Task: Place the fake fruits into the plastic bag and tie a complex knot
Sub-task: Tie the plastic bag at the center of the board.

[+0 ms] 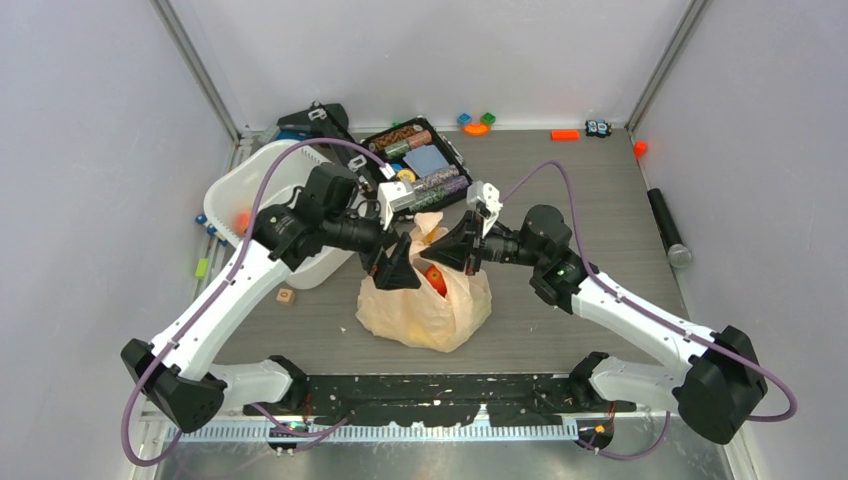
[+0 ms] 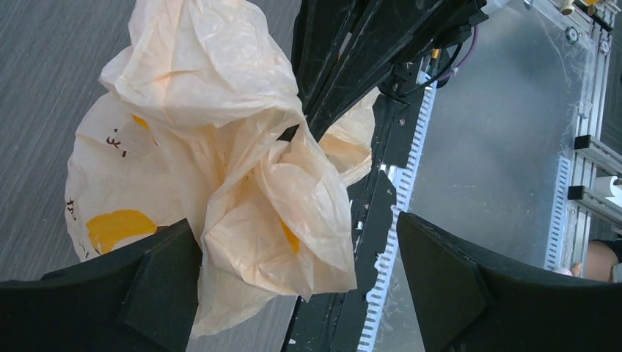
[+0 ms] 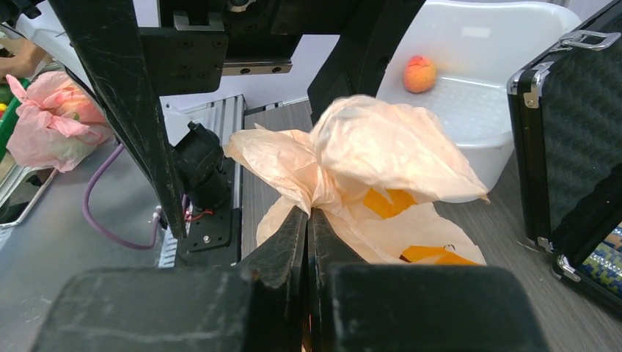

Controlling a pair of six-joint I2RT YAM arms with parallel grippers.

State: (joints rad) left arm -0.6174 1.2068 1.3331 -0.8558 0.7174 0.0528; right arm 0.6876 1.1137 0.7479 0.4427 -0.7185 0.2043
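The pale peach plastic bag [image 1: 425, 310] stands on the table between my arms, its top gathered into a bunch. A red apple [image 1: 436, 280] shows through its opening; other fruits inside are hidden. My right gripper [image 1: 452, 258] is shut on the twisted neck of the bag [image 3: 345, 158], pinching it at the fingertips [image 3: 310, 216]. My left gripper [image 1: 397, 268] is open wide, and a loose lobe of the bag [image 2: 242, 198] hangs between its fingers [image 2: 297, 242], against the left finger [image 2: 158, 275]. A small orange fruit [image 3: 419, 73] lies in the white tub [image 3: 477, 117].
The white tub [image 1: 262, 205] stands at the left behind my left arm. An open black case [image 1: 420, 160] with packets stands behind the bag and shows in the right wrist view [image 3: 576, 147]. Small coloured blocks [image 1: 477, 124] lie along the back edge. A black cylinder [image 1: 668, 228] lies at the right.
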